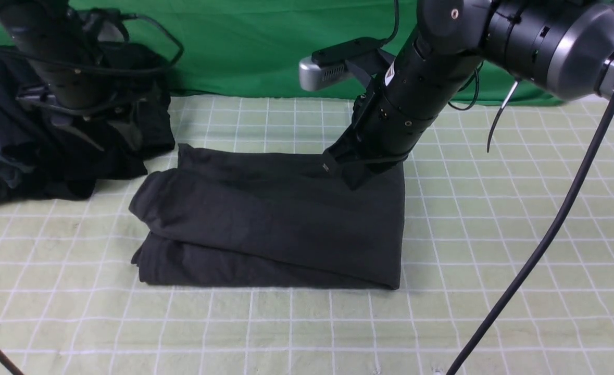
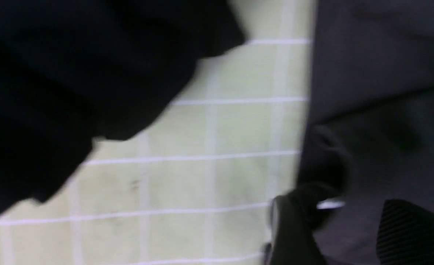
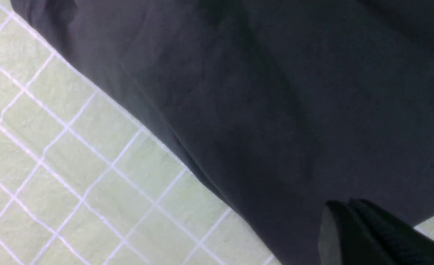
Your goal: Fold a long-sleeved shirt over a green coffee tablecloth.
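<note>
The right arm's clenched fingers (image 1: pixel 351 179) hovered above the folded charcoal-grey cotton shirt (image 1: pixel 270 224) flat on the pale-green gridded tablecloth (image 1: pixel 494 219); the left fingers' (image 2: pixel 331 206) state was unclear.

My front view is evenly lit and sharp, with only a soft shadow under the long-sleeved shirt (image 1: pixel 275 224) on the green coffee tablecloth (image 1: pixel 494 250). The dark fabric swallows detail. My left wrist view is smeared with motion blur; its grid lines run soft and doubled. My right wrist view is dimmer yet clearer, though my right tool (image 3: pixel 353 228) sits out of focus.
</note>
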`<state>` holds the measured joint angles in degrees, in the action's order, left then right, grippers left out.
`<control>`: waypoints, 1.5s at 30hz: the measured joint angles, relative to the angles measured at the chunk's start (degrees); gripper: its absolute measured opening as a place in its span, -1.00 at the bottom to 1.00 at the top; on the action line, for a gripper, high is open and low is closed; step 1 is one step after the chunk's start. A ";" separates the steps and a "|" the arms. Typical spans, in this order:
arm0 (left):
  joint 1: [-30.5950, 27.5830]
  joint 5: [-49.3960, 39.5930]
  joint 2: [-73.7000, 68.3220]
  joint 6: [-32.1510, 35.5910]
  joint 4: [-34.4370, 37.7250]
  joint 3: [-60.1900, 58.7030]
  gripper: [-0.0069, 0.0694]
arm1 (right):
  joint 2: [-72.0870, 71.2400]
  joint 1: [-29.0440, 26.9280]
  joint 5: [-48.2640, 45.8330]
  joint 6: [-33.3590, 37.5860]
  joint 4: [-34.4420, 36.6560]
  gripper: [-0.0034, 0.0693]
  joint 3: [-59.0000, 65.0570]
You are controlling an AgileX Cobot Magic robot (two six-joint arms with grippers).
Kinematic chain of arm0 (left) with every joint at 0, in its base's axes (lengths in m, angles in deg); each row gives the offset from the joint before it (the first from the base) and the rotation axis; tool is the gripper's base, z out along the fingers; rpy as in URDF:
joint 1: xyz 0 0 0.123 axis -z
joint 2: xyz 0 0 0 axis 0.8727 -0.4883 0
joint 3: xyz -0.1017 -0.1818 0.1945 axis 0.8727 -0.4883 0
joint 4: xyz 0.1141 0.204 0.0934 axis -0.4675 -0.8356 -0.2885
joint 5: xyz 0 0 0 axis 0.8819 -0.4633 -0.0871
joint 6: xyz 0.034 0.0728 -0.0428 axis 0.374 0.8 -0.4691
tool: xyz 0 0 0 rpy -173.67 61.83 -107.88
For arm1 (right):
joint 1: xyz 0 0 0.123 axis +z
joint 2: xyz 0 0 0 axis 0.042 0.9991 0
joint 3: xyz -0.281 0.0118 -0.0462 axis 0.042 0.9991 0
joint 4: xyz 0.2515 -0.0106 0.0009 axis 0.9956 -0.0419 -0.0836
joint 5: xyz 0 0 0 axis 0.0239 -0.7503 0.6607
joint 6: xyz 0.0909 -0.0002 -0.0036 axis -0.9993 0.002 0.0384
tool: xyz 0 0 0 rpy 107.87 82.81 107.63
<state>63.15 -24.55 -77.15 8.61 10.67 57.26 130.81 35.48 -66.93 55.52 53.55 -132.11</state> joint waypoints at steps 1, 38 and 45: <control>0.05 0.00 0.00 0.00 0.53 0.00 -0.07 | 0.00 0.00 -0.06 0.00 0.00 -0.89 0.00; -0.22 0.20 -14.30 -0.50 4.20 -1.38 -0.83 | 12.05 -3.06 -1.65 -3.30 -0.91 -0.91 0.32; -0.31 0.16 -8.02 0.43 8.50 -1.86 -0.83 | 11.23 -3.61 -5.34 -3.30 -1.09 -0.91 0.32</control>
<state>62.84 -24.39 -85.17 9.04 19.18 55.40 142.04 31.88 -72.27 52.22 52.46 -131.79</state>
